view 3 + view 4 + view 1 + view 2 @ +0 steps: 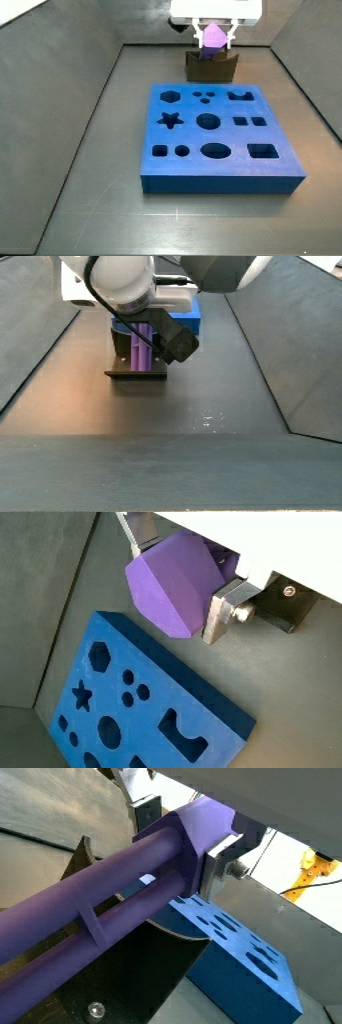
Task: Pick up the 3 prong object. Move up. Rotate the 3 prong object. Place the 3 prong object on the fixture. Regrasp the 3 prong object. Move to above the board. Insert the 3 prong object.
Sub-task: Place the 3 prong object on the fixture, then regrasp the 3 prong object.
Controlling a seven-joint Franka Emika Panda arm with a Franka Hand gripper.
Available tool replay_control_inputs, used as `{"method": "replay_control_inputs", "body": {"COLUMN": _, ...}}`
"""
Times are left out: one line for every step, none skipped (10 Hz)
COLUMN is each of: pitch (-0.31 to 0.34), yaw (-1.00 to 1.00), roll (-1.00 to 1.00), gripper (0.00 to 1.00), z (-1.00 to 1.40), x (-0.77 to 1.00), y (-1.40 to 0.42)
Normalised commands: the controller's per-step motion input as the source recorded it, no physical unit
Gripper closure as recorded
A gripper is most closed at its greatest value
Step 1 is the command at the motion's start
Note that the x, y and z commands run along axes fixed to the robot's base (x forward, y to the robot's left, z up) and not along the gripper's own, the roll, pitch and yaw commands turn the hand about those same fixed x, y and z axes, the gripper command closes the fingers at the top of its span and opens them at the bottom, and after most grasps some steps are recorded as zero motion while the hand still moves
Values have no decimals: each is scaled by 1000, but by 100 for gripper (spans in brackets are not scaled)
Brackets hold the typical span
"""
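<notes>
My gripper (pixel 214 36) hangs at the far end of the table, shut on the light-purple 3 prong object (pixel 213 42). Both wrist views show the silver fingers (pixel 221 615) clamped on the object's wide end (pixel 166 590). Its long shaft (pixel 107 908) runs away from the jaws along the dark fixture (pixel 154 973). In a side view the object (pixel 142 351) reaches down into the fixture (pixel 136 373); whether it rests there I cannot tell. The blue board (pixel 218 140), with its shaped cutouts, lies just in front of the fixture (pixel 211 68).
Dark walls (pixel 80 110) enclose the table on both sides and at the back. The arm's body (pixel 140 281) hides much of the gripper in a side view. A yellow bracket (pixel 311 873) shows beyond the board (pixel 241 953).
</notes>
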Motion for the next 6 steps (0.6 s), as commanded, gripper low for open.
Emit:
{"method": "replay_control_inputs", "body": {"pitch": 0, "yaw": 0, "roll": 0, "gripper": 0, "z": 0, "x": 0, "y": 0}}
{"method": "replay_control_inputs", "body": {"pitch": -46, "yaw": -23, "roll": -40, "gripper": 0, "z": 1000, "x": 0, "y": 0}}
{"method": "replay_control_inputs", "body": {"pitch": -47, "yaw": -16, "roll": -34, "gripper": 0, "z": 1000, "x": -3, "y": 3}}
{"method": "replay_control_inputs", "body": {"pitch": -44, "yaw": 2, "roll": -22, "gripper": 0, "z": 1000, "x": -15, "y": 6}}
{"method": "replay_control_inputs", "body": {"pitch": -37, "yaw": 23, "roll": -7, "gripper": 0, "z": 1000, "x": -27, "y": 6}}
{"method": "replay_control_inputs", "body": {"pitch": -32, "yaw": 35, "roll": 1, "gripper": 0, "z": 1000, "x": -35, "y": 9}}
